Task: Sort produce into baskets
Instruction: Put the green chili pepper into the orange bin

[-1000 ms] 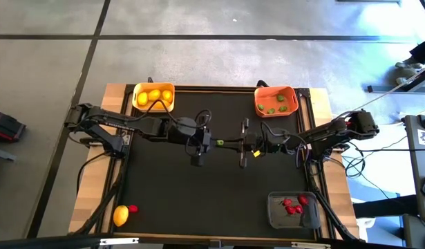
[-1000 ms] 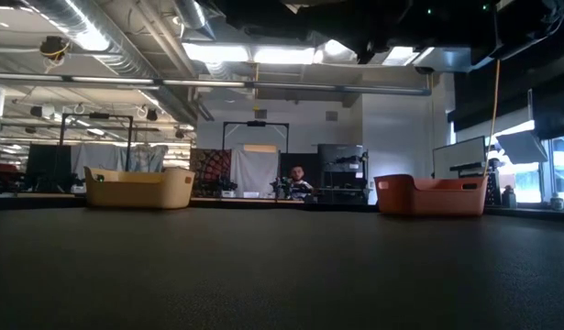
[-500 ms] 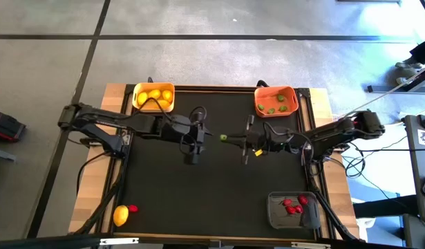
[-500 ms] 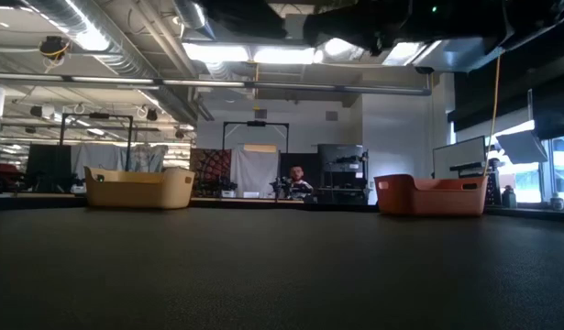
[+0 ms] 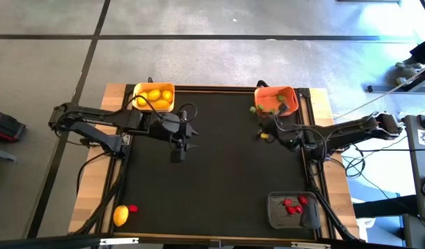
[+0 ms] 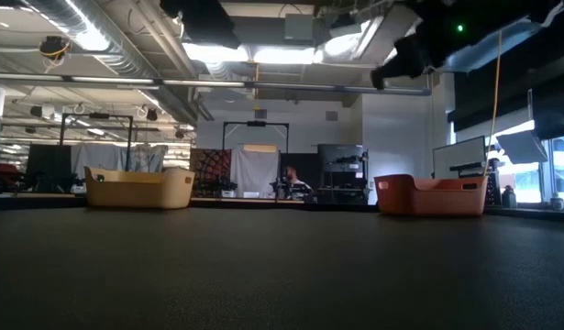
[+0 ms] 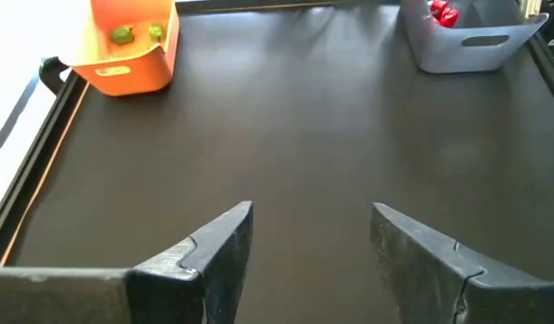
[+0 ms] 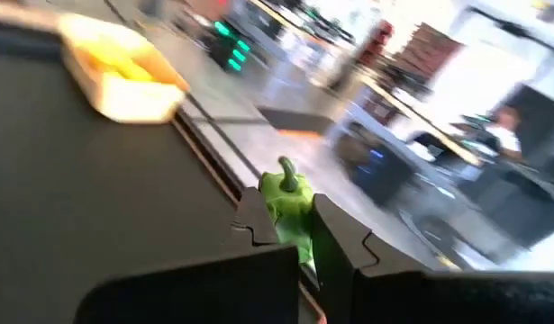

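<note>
My right gripper (image 5: 263,131) is shut on a small green toy piece (image 8: 290,205), held above the table just near of the orange-red basket (image 5: 292,93), which holds other green pieces. My left gripper (image 5: 186,135) is open and empty over the table's left-middle, near of the yellow-orange basket (image 5: 137,105) of lemons; its fingers (image 7: 227,238) stand wide apart over bare mat. The dark grey basket (image 5: 274,218) with red pieces stands at the near right. A yellow lemon (image 5: 120,216) and a red piece (image 5: 133,208) lie at the near left corner. My right gripper pinches the green piece's body (image 8: 299,229) between its two fingers. The piece's stem end (image 8: 285,167) sticks out past the fingertips. The piece is lifted clear of the table.
The left wrist view shows the orange-red basket (image 7: 165,54) and the grey basket (image 7: 475,54) across a wide stretch of bare black mat (image 7: 286,126). Wooden rims edge the table (image 5: 114,93). A person shows far off in the room (image 6: 289,176).
The two grippers were close together at the table's middle with the green piece between them. My right gripper has carried the piece toward the table's right and far edge, up to the orange-red basket. My left gripper has drawn back toward the table's left, without the piece.
</note>
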`<state>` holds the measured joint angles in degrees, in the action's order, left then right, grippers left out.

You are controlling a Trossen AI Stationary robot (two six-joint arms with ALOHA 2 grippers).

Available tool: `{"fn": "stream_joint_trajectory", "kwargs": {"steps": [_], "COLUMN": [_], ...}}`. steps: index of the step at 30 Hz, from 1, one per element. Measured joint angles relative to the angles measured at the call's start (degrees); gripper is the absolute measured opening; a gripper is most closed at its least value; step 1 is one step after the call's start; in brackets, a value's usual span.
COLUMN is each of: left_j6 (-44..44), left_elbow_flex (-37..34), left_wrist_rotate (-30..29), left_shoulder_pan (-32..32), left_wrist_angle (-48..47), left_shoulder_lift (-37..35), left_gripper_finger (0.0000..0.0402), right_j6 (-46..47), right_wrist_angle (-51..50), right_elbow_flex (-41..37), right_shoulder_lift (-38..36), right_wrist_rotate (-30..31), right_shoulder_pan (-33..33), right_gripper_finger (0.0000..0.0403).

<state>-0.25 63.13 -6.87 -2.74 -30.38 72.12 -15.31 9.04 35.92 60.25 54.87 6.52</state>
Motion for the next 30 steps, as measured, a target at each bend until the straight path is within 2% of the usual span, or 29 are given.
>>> {"fn": "stream_joint_trajectory", "kwargs": {"steps": [2,7,13,20,30], "left_j6": [0.0,0.0,0.0,0.13,0.16], "left_elbow_flex": [0.0,0.0,0.0,0.0,0.0], "left_wrist_rotate": [0.01,0.02,0.02,0.02,0.02], "left_shoulder_pan": [0.0,0.04,0.04,0.07,0.07], "left_wrist_angle": [-0.04,-0.24,-0.3,-0.32,-0.32], "left_shoulder_lift": [0.05,0.26,0.26,0.26,0.26], "left_gripper_finger": [0.0216,0.0216,0.0216,0.0216,0.0216], "right_j6": [1.16,8.62,16.61,21.96,24.76], "right_wrist_angle": [-2.98,-10.24,-17.79,-23.03,-25.68], "right_elbow_flex": [0.0,0.0,0.0,0.0,0.0], "right_shoulder_lift": [-0.39,-0.5,-0.5,-0.24,4.14], "right_wrist_rotate": [2.53,1.55,-4.42,-15.18,-25.04], "right_shoulder_pan": [-1.06,-6.7,-16.69,-28.12,-37.87], "right_gripper_finger": [0.0009,0.0009,0.0009,0.0009,0.001]}}
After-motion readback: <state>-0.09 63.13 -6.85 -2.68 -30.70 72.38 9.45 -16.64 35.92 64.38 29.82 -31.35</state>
